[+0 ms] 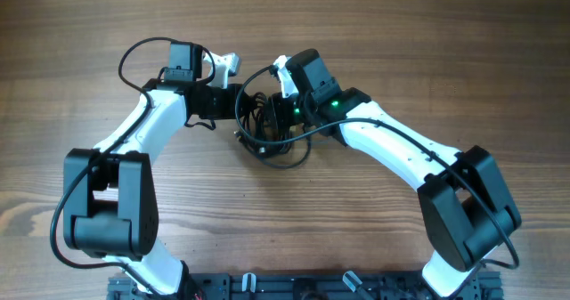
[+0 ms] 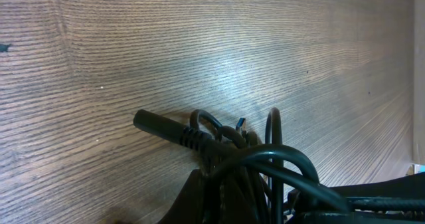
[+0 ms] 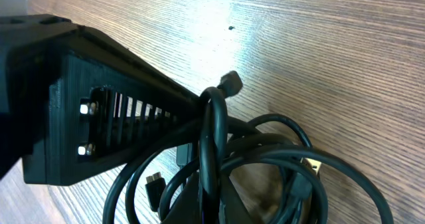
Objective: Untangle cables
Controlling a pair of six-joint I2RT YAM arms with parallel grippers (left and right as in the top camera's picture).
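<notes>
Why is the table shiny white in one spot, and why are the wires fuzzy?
Left wrist view: light glare whitens the table, and the near cables blur at the bottom; right wrist view: same glare up top, close cables soft; overhead view: even light, sharp.

In the right wrist view the black slotted plastic fingers [image 3: 99,124] run off the left edge, and the knotted bundle of thin black cables [image 3: 214,144] off the bottom. The left wrist view loses the bundle in dark blur at its lower edge. Overhead, black wrist housings [image 1: 312,76] cover both pairs of fingers; single strands are too small to follow.
</notes>
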